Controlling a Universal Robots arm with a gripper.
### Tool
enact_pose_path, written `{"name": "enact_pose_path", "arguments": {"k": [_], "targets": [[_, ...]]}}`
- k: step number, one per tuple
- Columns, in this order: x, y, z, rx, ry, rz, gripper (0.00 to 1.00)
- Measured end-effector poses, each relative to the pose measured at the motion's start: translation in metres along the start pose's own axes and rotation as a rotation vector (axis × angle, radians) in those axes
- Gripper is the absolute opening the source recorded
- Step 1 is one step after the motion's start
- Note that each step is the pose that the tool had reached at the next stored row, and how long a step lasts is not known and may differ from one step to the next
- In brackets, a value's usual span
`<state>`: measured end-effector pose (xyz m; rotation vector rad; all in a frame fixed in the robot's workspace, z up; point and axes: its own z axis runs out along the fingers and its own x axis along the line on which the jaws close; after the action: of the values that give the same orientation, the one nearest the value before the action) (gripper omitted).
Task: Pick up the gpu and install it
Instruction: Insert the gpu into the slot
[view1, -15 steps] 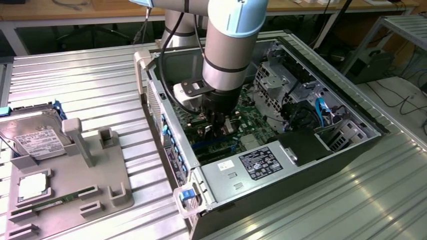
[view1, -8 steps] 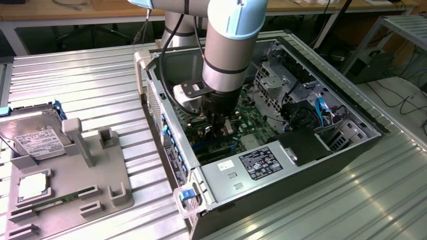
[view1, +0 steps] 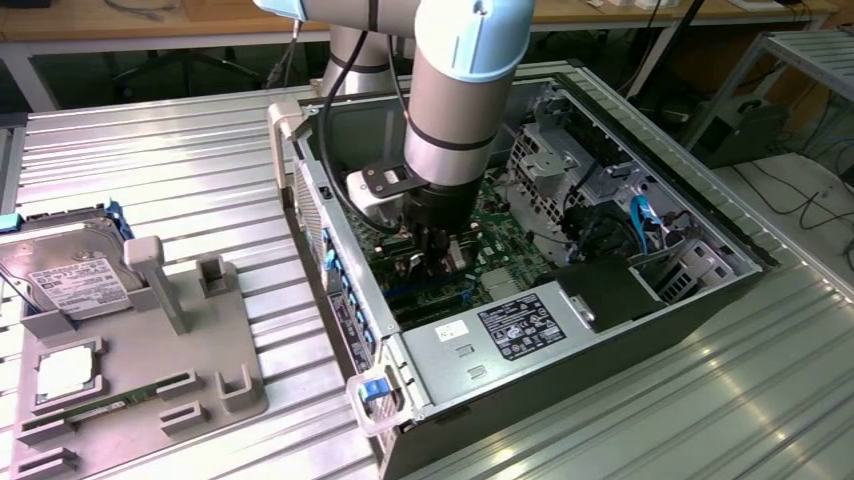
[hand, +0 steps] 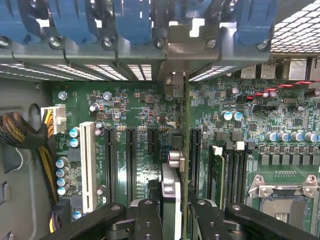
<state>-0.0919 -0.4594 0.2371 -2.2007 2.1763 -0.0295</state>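
Wrist view looks down the gripper (hand: 171, 210), its black fingers (hand: 147, 220) closed narrowly on the gpu (hand: 176, 165), which is seen edge-on, upright over the green motherboard (hand: 145, 145) between the black expansion slots (hand: 131, 160). Judged from this, doing the seating well means keeping the card vertical, its edge squarely along one slot and its bracket toward the 12 o'clock rear openings. Four black slots and one white slot (hand: 87, 165) can be counted; in the exterior view the computer case (view1: 441, 370) sits at 3 o'clock of a grey tray (view1: 200, 370) carrying one hard drive (view1: 74, 280).

A robotics lab or workshop is showing here: a robot arm (view1: 461, 90) is reaching into an open computer case (view1: 587, 230) on a ribbed metal table (view1: 160, 170), with wooden workbenches (view1: 120, 20) and cables (view1: 801, 200) lying beyond its far edge.
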Motion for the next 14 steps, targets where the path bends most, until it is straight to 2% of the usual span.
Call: {"name": "enact_pose_path", "arguments": {"k": [14], "targets": [[0.0000,0.0024,0.0024,-0.0003,-0.0003,0.000,0.28]]}}
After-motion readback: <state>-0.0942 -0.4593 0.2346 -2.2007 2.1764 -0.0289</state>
